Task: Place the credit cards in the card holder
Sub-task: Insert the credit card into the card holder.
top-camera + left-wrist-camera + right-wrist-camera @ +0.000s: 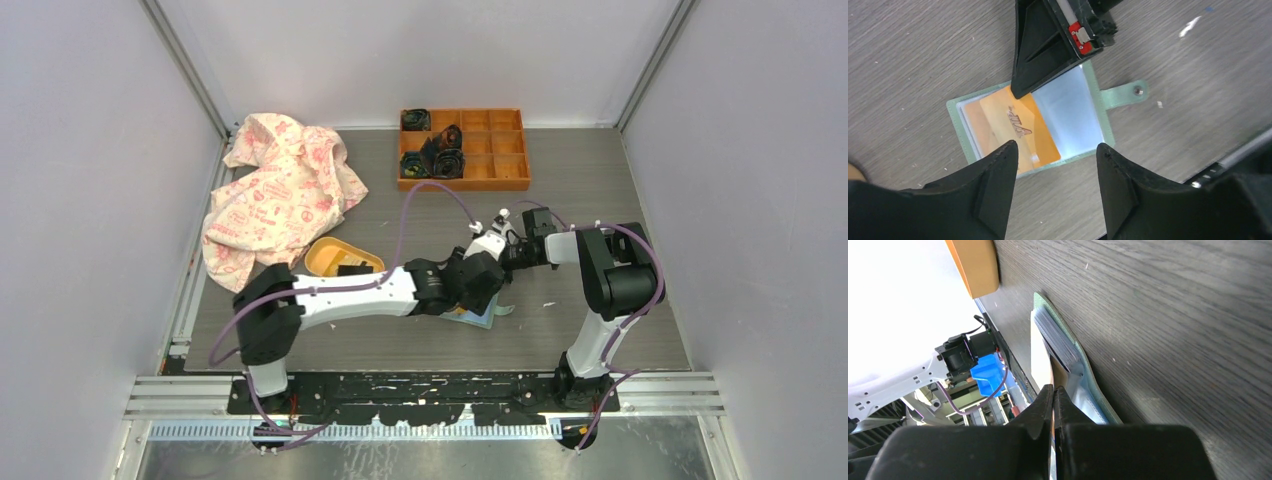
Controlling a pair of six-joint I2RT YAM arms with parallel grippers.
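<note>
The mint-green card holder [1120, 95] lies open and flat on the table, clear sleeves up. An orange credit card [1040, 140] lies slanted across its left half, partly under a sleeve. My right gripper [1018, 92] comes in from the top of the left wrist view and is shut on that card's upper corner; in its own view the jaws [1053, 387] pinch the thin card edge above the holder [1088, 375]. My left gripper [1055, 150] hovers over the holder's near edge, open, nothing between its fingers. From above, both wrists cover most of the holder [478, 320].
An orange compartment tray [464, 186] with dark objects in it stands at the back. A patterned cloth [280, 190] is heaped at the back left. A yellow oval dish [330, 255] sits just behind the left forearm.
</note>
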